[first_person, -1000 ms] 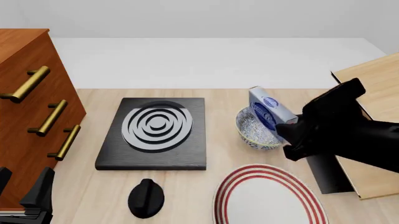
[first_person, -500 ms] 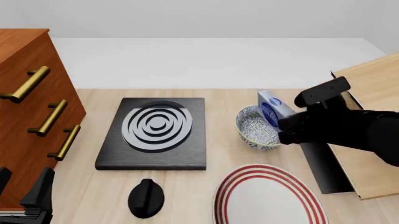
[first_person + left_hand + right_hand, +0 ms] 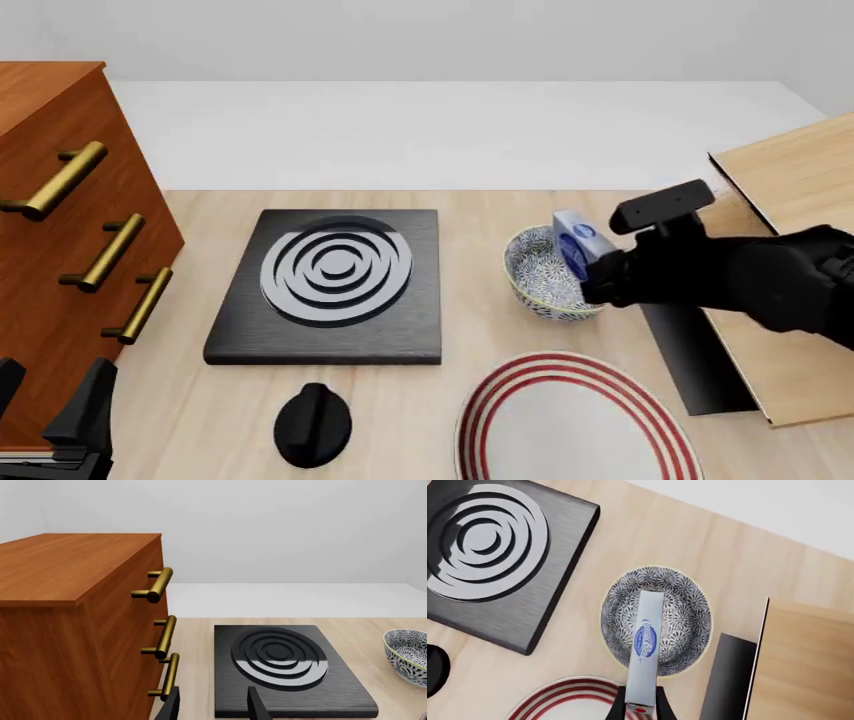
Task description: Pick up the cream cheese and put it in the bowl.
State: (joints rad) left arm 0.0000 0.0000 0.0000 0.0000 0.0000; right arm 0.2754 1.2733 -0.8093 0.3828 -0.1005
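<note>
My right gripper (image 3: 597, 268) is shut on the cream cheese (image 3: 575, 240), a white-grey carton with a blue oval logo. The carton is held on edge over the grey-blue speckled bowl (image 3: 541, 283), with its lower end at the bowl's mouth. In the right wrist view the cream cheese (image 3: 644, 645) runs straight across the bowl (image 3: 680, 625), one end clamped between the fingers (image 3: 616, 710). Whether it touches the bowl's inside I cannot tell. My left gripper (image 3: 67, 425) rests open at the near left corner, holding nothing, its fingers (image 3: 257, 707) apart. The left wrist view catches the bowl (image 3: 408, 655) at the edge.
A black stove plate (image 3: 414, 330) with grey rings lies left of the bowl, a black knob (image 3: 312, 425) in front of it. A white plate with red rings (image 3: 574, 420) sits near the front. A wooden cabinet (image 3: 54, 130) stands left, a wooden box (image 3: 787, 190) right.
The right gripper has come down and a little left with the cream cheese, bringing the carton's lower end from above the bowl to its mouth. The left arm has not moved.
</note>
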